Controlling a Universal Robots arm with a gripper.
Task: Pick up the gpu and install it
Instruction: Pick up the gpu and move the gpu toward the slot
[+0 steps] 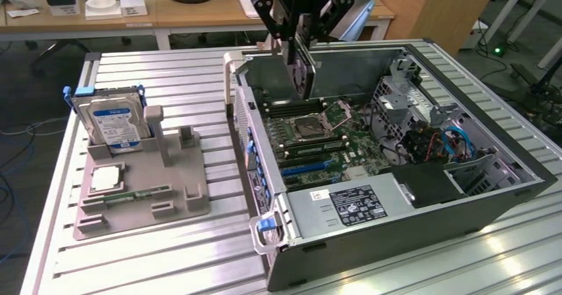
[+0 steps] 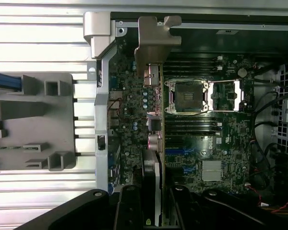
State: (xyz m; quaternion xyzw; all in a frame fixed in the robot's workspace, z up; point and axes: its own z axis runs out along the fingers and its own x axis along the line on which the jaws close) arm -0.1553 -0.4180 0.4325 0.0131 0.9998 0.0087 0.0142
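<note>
- The counter [image 1: 158, 268], a slotted aluminium top, carries everything. Its flat surface likely keeps the case and the parts holder level for the arm.
- The open computer case [image 1: 395, 242] lies on its side with the panel off, so the motherboard [image 1: 325, 137] faces up and can be reached from above.
- The grey parts holder [image 1: 176, 176] sits just beside the case on the exterior view's left. Its upright posts keep the hard drive [image 1: 112, 125] standing on edge. A memory stick [image 1: 136, 195] stands on its long edge in a groove, probably so that each part presents a graspable edge.
- The blue expansion slots [image 2: 182, 152] on the board look unoccupied.
- The gpu [image 1: 301, 68] hangs edge-on over the back end of the case, clear of the board and not seated. In the wrist view its silver end bracket [image 2: 156, 38] is the part farthest from the tool, next to the case's rear wall. Judging from this, the card is held upright so its thin edge can enter the case.
- The tool [image 1: 299, 41] has its jaws drawn partway together and clamped on the gpu's two flat faces. One finger [image 2: 129, 206] shows on either side of the card, and they touch nothing else.
</note>
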